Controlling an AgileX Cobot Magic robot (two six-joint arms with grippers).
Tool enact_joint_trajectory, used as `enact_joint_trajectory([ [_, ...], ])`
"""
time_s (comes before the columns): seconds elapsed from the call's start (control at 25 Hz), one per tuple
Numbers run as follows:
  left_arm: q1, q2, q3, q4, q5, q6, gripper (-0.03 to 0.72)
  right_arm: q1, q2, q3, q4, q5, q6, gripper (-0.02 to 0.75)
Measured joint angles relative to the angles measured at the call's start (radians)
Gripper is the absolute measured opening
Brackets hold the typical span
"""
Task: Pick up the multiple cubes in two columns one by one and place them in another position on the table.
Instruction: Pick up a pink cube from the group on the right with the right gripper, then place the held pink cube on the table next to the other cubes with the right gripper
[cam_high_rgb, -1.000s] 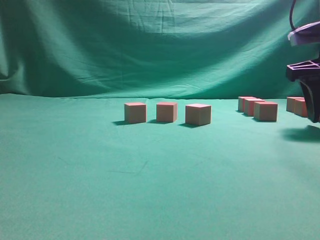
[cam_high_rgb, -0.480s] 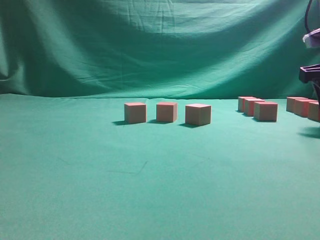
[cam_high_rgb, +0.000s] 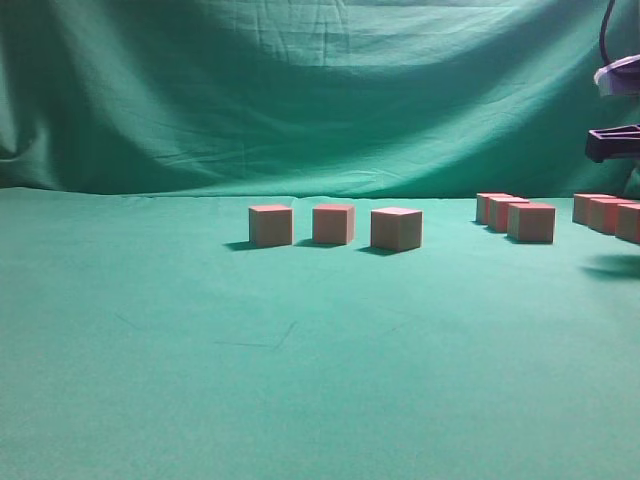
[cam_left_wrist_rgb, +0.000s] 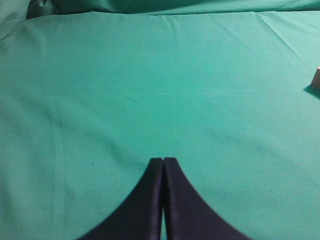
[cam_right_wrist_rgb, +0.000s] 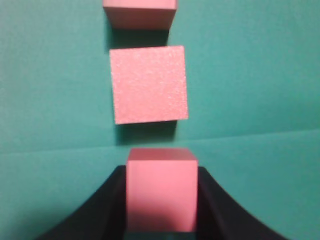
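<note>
- the bench (cam_high_rgb: 200, 380) is a wide flat surface under slightly creased green cloth, with a matching green backdrop (cam_high_rgb: 300, 90) draped behind it.
- left pincer (cam_left_wrist_rgb: 163, 161): in the left wrist view its two dark fingers meet tip to tip over bare cloth, holding nothing; a sliver of one cube (cam_left_wrist_rgb: 317, 77) shows at that view's right edge.
- three cubes (cam_high_rgb: 334, 226) stand in a row near the middle of the exterior view, apart from each other, flat on the cloth, pink tops up; as cubes they have no long axis.
- right of them a column of cubes (cam_high_rgb: 515, 215) runs away from the camera, close together.
- at the far right another column (cam_high_rgb: 603, 213) runs the same way, partly cut by the frame edge.
- no writing or marks on any face.
- right pincer (cam_right_wrist_rgb: 161, 197): in its wrist view, a pink cube (cam_right_wrist_rgb: 161, 187) sits between the dark fingers, which flank both its sides; two more cubes (cam_right_wrist_rgb: 148, 84) line up beyond it. in the exterior view the arm (cam_high_rgb: 615, 110) hangs above the far-right column.
</note>
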Motion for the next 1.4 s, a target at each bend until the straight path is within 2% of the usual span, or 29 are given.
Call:
enact_joint_trajectory([
  [0.16,0.000,0.000,0.000,0.000,0.000,0.000,0.000,0.000,-0.002,0.000,0.000,0.031,0.011,0.256],
  [0.36,0.000,0.000,0.000,0.000,0.000,0.000,0.000,0.003,-0.076,-0.015,0.008,0.178,0.015,0.256],
  [0.52,0.000,0.000,0.000,0.000,0.000,0.000,0.000,0.059,-0.204,-0.046,0.058,0.249,-0.023,0.256],
  [0.64,0.000,0.000,0.000,0.000,0.000,0.000,0.000,0.156,-0.290,-0.052,0.125,0.258,-0.118,0.256],
  [0.76,0.000,0.000,0.000,0.000,0.000,0.000,0.000,0.294,-0.327,-0.052,0.175,0.262,-0.188,0.256],
  [1.04,0.000,0.000,0.000,0.000,0.000,0.000,0.000,0.609,-0.265,-0.127,0.209,0.234,-0.222,0.256],
  [1.2,0.000,0.000,0.000,0.000,0.000,0.000,0.000,0.708,-0.134,-0.277,0.213,0.252,-0.139,0.256],
  [1.4,0.000,0.000,0.000,0.000,0.000,0.000,0.000,0.744,0.057,-0.479,0.211,0.346,0.029,0.256],
])
